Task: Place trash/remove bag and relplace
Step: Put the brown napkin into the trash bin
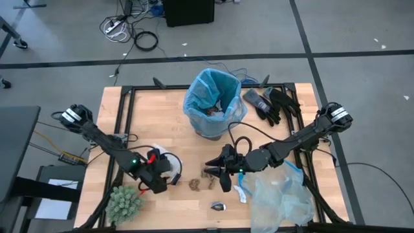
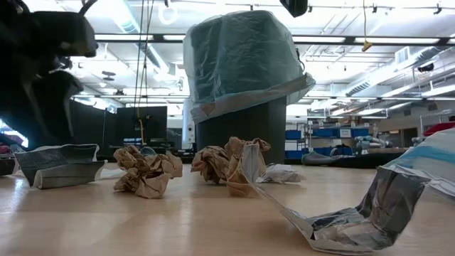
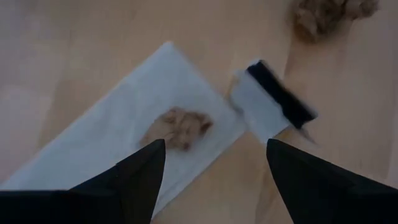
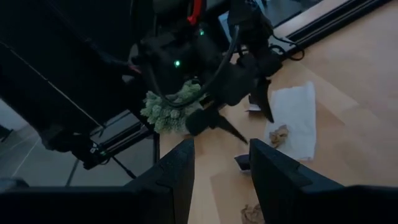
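Note:
The dark bin [image 2: 242, 128] stands at the table's far middle, lined with the sky-blue bag [image 1: 213, 97], some trash inside. More trash lies on the table. There is a white paper sheet [image 3: 124, 137] with a small brown scrap [image 3: 183, 127] on it. A white piece with a black edge [image 3: 273, 99] lies beside the sheet. Two crumpled brown wads [image 1: 194, 184] [image 1: 210, 183] lie near the middle. My left gripper [image 3: 214, 162] hovers open just above the sheet. My right gripper [image 4: 219, 168] is open, held above the table right of the wads.
A pale plastic bag [image 1: 281, 194] lies at the near right, with black gloves [image 1: 272, 103] at the far right. A green spiky plant ball [image 1: 124, 202] sits at the near left. A small dark item [image 1: 218, 206] lies by the near edge. Black rails frame the table.

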You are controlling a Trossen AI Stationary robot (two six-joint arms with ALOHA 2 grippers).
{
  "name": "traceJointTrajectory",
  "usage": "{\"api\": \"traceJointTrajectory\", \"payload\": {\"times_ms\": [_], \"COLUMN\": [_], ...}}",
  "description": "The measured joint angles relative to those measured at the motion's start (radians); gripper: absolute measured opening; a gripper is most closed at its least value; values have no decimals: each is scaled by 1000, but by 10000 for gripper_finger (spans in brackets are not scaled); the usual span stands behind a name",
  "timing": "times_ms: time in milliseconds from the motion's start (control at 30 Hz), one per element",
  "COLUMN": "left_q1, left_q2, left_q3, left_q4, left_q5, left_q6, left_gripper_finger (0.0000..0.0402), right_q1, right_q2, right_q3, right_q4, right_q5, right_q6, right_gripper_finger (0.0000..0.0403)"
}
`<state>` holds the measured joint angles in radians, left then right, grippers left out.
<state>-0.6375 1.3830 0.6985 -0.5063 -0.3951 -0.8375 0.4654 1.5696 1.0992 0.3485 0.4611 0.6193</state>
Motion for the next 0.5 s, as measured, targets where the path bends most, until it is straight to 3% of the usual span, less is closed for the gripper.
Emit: {"api": "traceJointTrajectory", "payload": {"times_ms": [233, 500], "left_q1": [8, 17], "left_q2": [0, 0], "left_q3": [-88, -135], "left_q4": [121, 126], "left_q5": [-27, -76], "left_q6": [-3, -5], "left_gripper_finger": [277, 210], "right_q1": [11, 10], "right_q2": [0, 0], "right_q3": [0, 0], "right_q4": [1, 3], "right_q5": [17, 30], "right_q6": [36, 65], "right_gripper_finger": [141, 141]}}
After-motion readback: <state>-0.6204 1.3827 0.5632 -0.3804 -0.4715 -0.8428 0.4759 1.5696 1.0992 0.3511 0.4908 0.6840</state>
